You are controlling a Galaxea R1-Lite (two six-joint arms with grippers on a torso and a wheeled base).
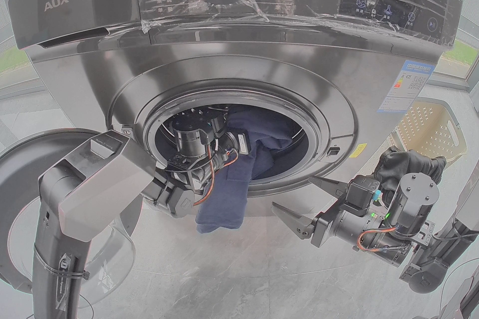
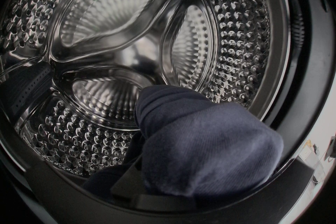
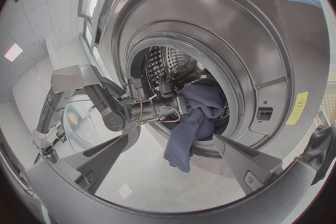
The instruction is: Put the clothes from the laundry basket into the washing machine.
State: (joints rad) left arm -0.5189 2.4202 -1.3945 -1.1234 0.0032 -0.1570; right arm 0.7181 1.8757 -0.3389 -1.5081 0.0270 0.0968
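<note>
A navy garment (image 1: 234,175) is bunched in the washing machine's round opening (image 1: 329,115), and one end hangs out over the rim toward the floor. My left gripper (image 1: 252,140) reaches into the drum (image 2: 105,25), shut on the navy garment (image 2: 210,151), which covers its tips. My right gripper (image 1: 292,193) hangs open and empty low in front of the machine, to the right of the hanging cloth (image 3: 185,137). The cream laundry basket (image 1: 434,130) stands at the right with dark clothes (image 1: 409,165) draped on its edge.
The machine's door (image 1: 30,185) stands swung open at the left, beside my left arm. Grey floor (image 1: 249,265) lies in front of the machine. The steel drum behind the garment holds nothing else that I can see.
</note>
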